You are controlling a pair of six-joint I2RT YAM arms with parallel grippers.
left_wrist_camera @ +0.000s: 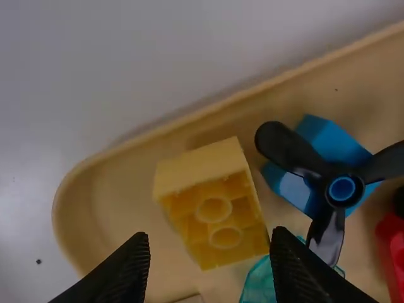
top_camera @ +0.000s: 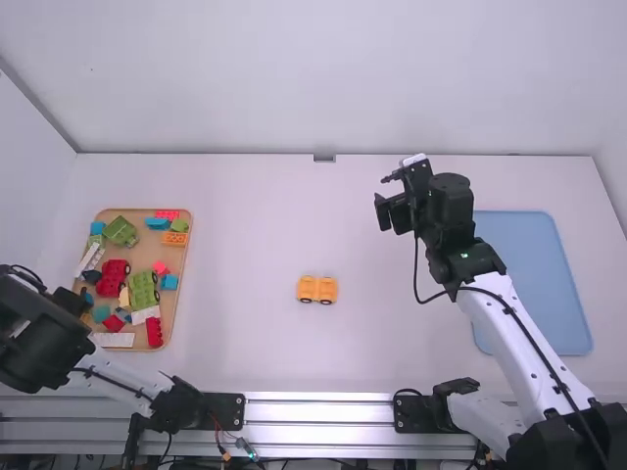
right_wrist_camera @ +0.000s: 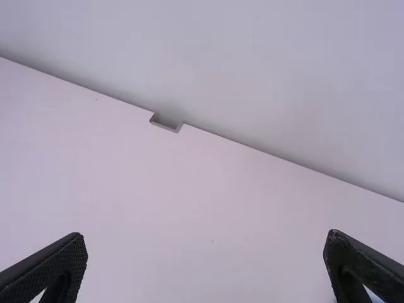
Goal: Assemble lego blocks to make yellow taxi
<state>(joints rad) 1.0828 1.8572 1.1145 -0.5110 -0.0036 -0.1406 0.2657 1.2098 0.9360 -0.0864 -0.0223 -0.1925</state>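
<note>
Saw, at far left, the left claw (left_wrist_camera: pixel 210 235) parted and empty above a yellow block (left_wrist_camera: pixel 202 167), hollow side up in a tan tray (left_wrist_camera: pixel 120 196). Judged the block light, stiff, slightly slick, best pinched across opposite walls. Found a yellow-orange wheeled car (top_camera: pixel 317 289) mid-way along the bench (top_camera: pixel 245 235), probably rigid but apt to roll. Noted the right claw (right_wrist_camera: pixel 205 240) farther right, spread wide, empty.

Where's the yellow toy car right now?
In the high view, the yellow toy car sits near the table's middle, between the tray of blocks and the blue tray.
</note>
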